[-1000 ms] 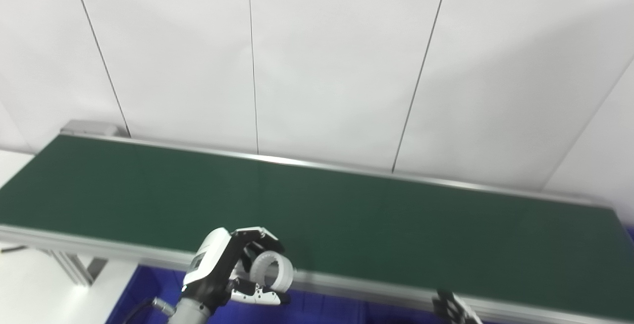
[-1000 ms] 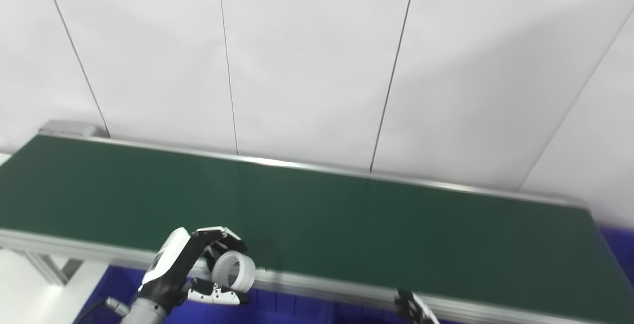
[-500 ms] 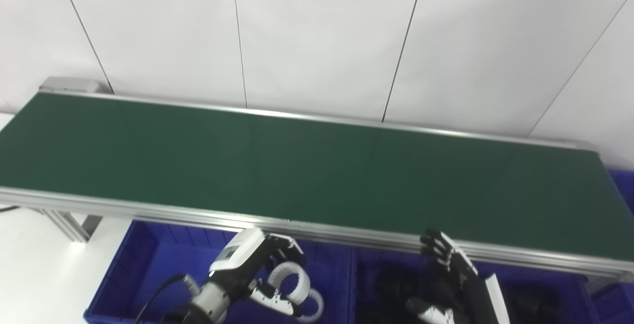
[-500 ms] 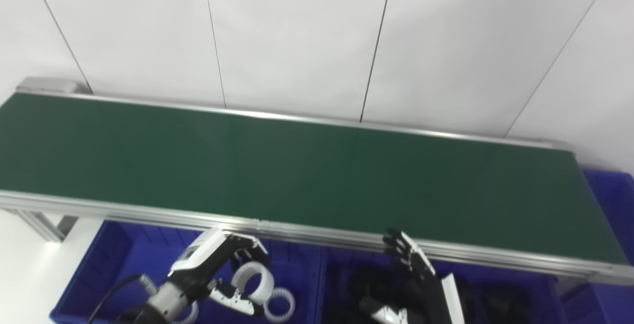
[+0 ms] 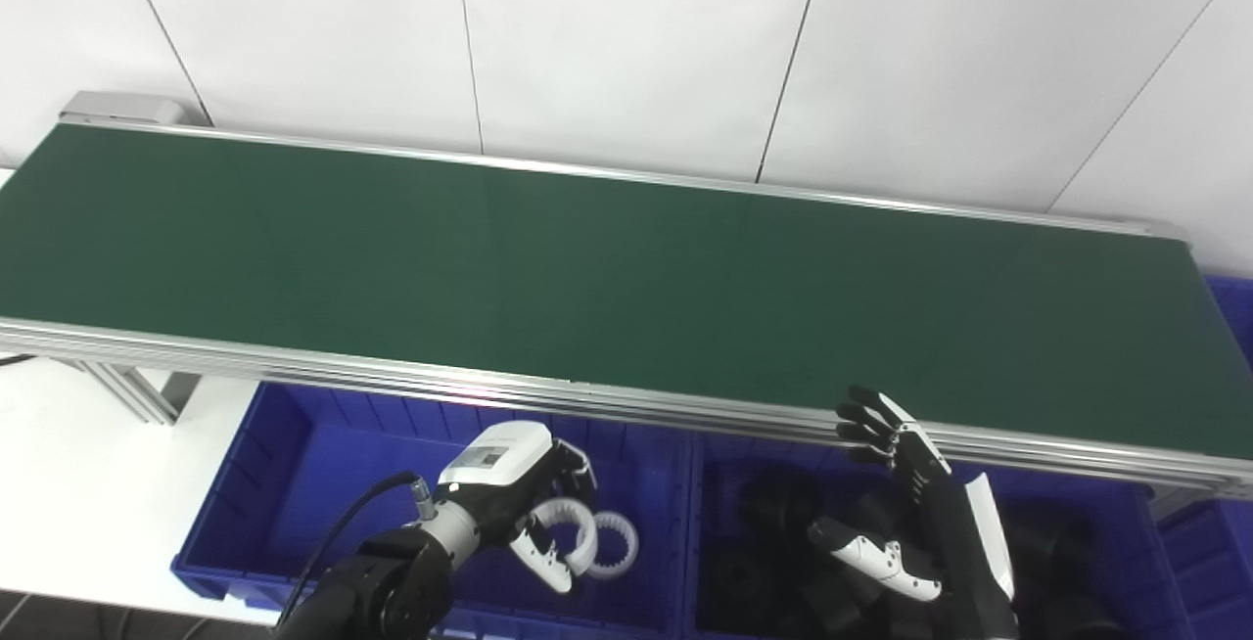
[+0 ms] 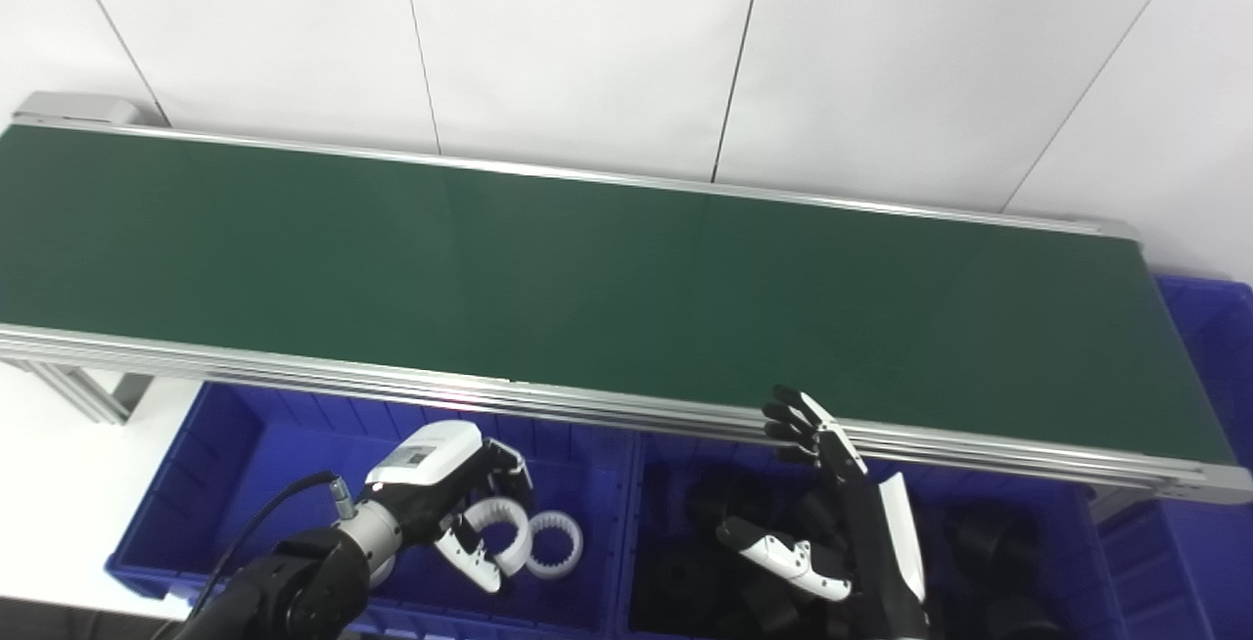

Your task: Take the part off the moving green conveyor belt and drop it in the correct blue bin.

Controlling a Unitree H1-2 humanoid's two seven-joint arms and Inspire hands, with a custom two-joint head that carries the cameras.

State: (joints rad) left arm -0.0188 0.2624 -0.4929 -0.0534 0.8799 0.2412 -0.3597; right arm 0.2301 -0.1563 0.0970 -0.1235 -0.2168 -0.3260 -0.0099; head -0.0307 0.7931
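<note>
Green conveyor belt (image 5: 607, 268) runs across the frame between aluminium side rails, slightly skewed, far end at left. Belt surface carries no parts. Behind it, a white panelled wall (image 5: 626, 33) with thin dark seams. White floor or tabletop visible at lower left, beside the belt's frame legs.

Below the near rail: two blue bins side by side. Left blue bin (image 5: 294, 464) contains a white toothed ring (image 5: 617, 544) lying on its floor. Right blue bin (image 6: 1126, 562) contains a heap of black parts (image 5: 773, 513), individual shapes hard to separate.

Left hand (image 5: 519, 498) sits low inside the left blue bin, fingers and thumb curled around a white ring part (image 5: 573, 534); the part is gripped, held tilted on edge, just beside the loose toothed ring. Whether the two rings touch cannot be told.

Right hand (image 5: 905, 503) is over the right blue bin, palm facing left, fingers (image 6: 798, 420) extended and spread with tips overlapping the near rail in view; thumb out to the side. It holds nothing.
</note>
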